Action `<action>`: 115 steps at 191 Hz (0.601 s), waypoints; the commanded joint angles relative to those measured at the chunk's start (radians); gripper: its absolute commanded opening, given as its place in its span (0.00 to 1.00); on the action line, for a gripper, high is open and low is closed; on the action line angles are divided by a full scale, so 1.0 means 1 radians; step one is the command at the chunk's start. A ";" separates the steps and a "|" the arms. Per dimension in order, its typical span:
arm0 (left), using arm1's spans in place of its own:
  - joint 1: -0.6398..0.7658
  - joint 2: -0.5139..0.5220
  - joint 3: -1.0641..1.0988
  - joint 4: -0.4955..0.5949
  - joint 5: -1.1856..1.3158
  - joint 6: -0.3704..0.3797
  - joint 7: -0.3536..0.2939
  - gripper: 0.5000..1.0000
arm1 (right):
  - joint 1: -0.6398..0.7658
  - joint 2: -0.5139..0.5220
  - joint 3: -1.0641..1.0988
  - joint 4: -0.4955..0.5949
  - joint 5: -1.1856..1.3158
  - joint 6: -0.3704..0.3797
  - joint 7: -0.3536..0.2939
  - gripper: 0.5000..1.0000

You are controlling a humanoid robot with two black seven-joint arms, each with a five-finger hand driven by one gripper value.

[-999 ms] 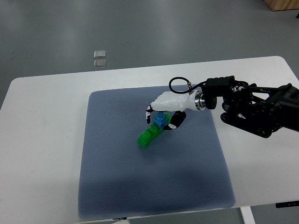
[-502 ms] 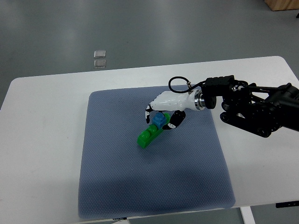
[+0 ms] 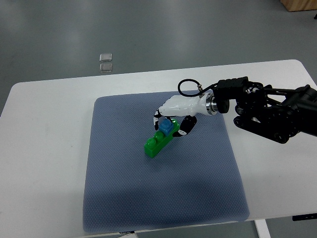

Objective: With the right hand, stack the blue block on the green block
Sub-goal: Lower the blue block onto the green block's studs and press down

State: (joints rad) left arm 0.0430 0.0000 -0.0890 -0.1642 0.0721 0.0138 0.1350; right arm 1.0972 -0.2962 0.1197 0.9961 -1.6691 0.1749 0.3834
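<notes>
The right hand (image 3: 173, 119) reaches in from the right, fingers curled down around one blue block (image 3: 166, 128), which sits on the far end of one green block (image 3: 156, 143) on the grey mat (image 3: 124, 188)

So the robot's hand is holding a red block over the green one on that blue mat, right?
Not quite: the block is blue, not red. The top view shows the right hand holding it over the green block on the blue mat.
</notes>
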 commanded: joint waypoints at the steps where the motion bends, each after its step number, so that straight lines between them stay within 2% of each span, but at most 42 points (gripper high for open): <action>1: 0.000 0.000 0.000 0.000 0.000 0.000 0.000 1.00 | 0.003 -0.001 0.001 0.007 0.000 0.000 0.000 0.57; 115: 0.000 0.000 0.000 0.000 0.000 0.000 0.000 1.00 | 0.003 0.002 0.015 0.012 0.000 0.015 0.000 0.57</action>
State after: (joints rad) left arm 0.0430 0.0000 -0.0890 -0.1641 0.0721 0.0138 0.1350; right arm 1.0996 -0.2949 0.1350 1.0079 -1.6689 0.1889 0.3834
